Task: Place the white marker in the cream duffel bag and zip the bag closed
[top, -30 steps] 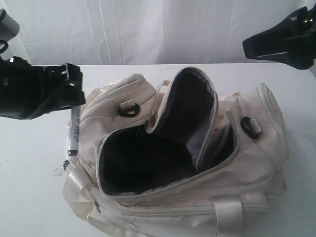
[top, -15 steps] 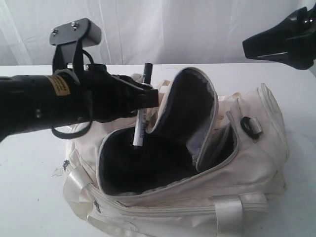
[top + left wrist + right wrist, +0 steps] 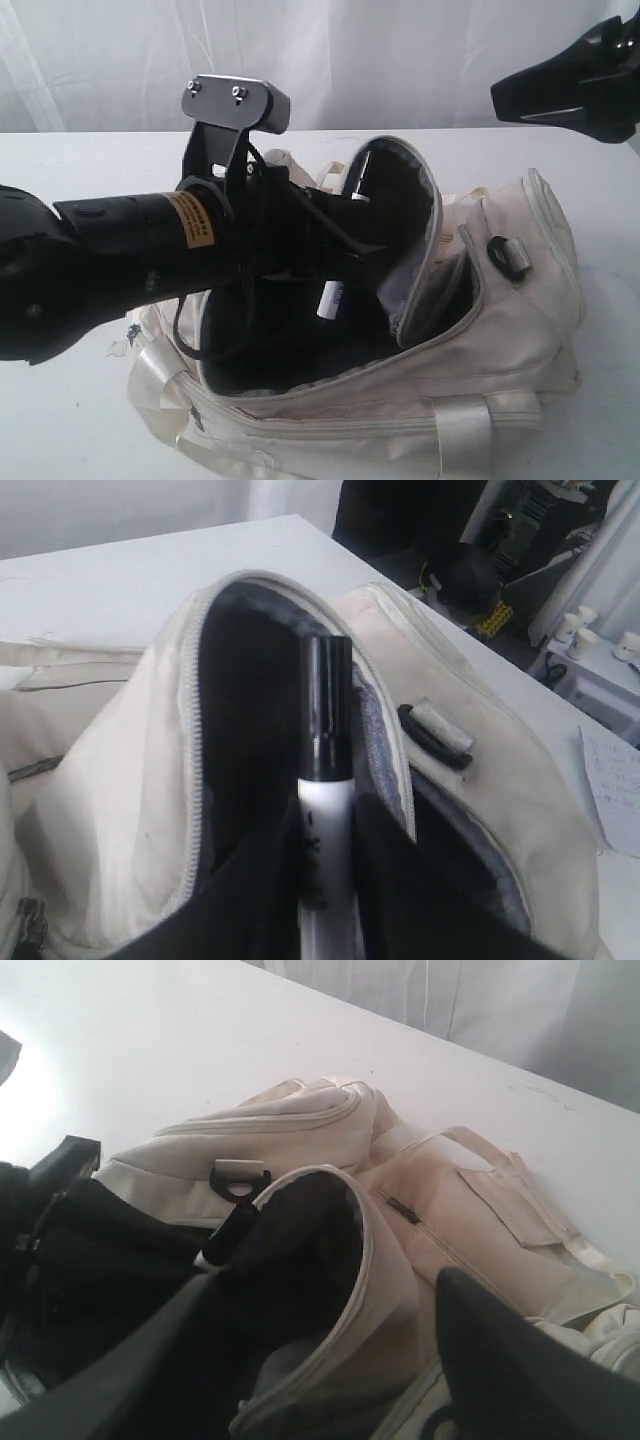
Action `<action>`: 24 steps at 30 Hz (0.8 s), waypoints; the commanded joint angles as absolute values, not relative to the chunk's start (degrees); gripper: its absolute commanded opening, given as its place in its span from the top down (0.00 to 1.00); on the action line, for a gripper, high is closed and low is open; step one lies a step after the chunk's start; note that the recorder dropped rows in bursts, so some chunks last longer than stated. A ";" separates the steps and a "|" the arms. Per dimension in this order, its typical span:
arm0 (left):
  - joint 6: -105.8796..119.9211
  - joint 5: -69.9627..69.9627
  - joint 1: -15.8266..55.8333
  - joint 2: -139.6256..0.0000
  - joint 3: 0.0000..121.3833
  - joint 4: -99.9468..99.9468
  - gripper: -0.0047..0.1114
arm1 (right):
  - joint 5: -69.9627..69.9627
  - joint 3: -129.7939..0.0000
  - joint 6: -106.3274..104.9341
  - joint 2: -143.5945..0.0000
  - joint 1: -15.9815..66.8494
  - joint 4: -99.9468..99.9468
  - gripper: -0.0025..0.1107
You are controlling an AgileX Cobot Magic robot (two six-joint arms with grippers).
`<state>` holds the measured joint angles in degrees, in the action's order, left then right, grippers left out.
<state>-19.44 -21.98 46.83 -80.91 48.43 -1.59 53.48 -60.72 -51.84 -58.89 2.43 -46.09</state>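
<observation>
One white marker [image 3: 331, 298] in pincer [image 3: 345, 243], over open duffel bag [image 3: 525, 305]

cream duffel bag [image 3: 520, 330] mouth open; left arm [image 3: 120, 260], upright flap [image 3: 395, 215] crowd it

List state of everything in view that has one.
Marker, capped, gripped mid-barrel, cap up, lower end at the bag's opening.
Bag, unzipped, top standing open, dark lining showing.
Left tool, shut on the marker, over the bag.
Right tool, open, holding nothing, raised off to the bag's side.
</observation>
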 commanded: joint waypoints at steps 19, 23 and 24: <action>-16.57 -16.73 47.51 -78.82 48.75 0.98 0.53 | 54.74 -60.51 -52.67 -58.44 2.28 -46.09 0.47; -11.44 -12.17 47.16 -74.94 48.75 0.98 0.56 | 56.10 -59.16 -52.67 -58.26 2.28 -46.09 0.47; -10.89 -10.99 46.88 -74.16 48.75 0.98 0.56 | 55.96 -58.33 -52.87 -58.29 2.28 -46.09 0.47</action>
